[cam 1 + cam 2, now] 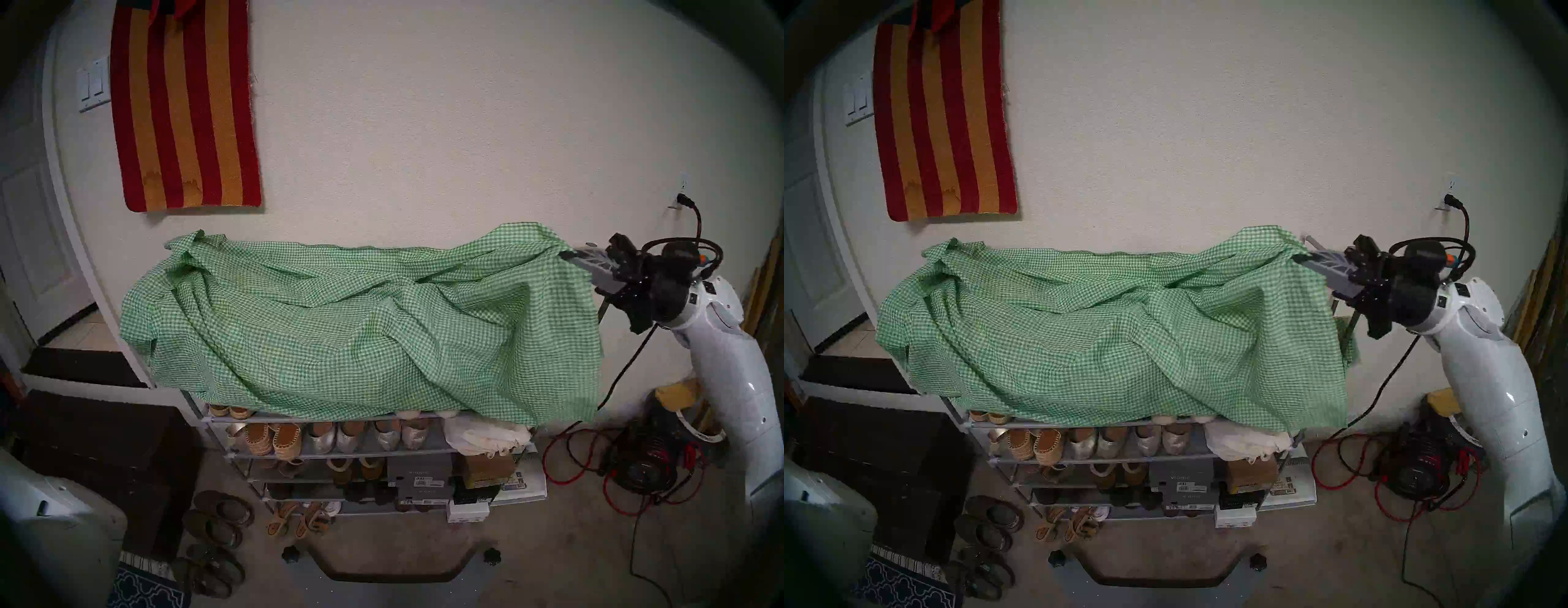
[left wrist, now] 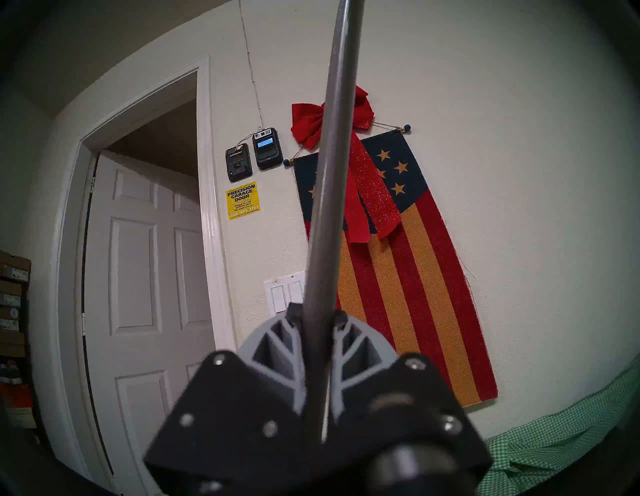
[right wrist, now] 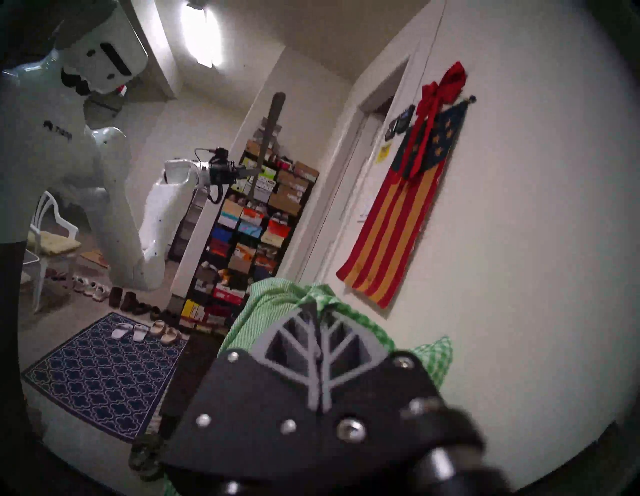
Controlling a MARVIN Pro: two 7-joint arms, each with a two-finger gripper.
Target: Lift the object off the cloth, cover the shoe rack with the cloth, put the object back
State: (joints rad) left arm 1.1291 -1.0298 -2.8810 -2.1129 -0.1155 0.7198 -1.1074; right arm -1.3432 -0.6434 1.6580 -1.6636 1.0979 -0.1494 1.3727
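My right gripper (image 1: 570,257) sits at the rack's (image 1: 339,452) top right back corner, its arm rising from the floor side and bending at the wrist so the fingers point left along the wall, a little above level. The fingers are pressed together; they lie against the cloth's (image 1: 360,322) edge, but I cannot tell whether fabric is pinched between them. The cloth is draped over the rack's top and hangs down its front, leaving the lower shelves of shoes (image 1: 271,437) bare. My left gripper (image 2: 315,318), left of the rack, is raised and clamped on the shoehorn (image 2: 329,194), which stands upward from it
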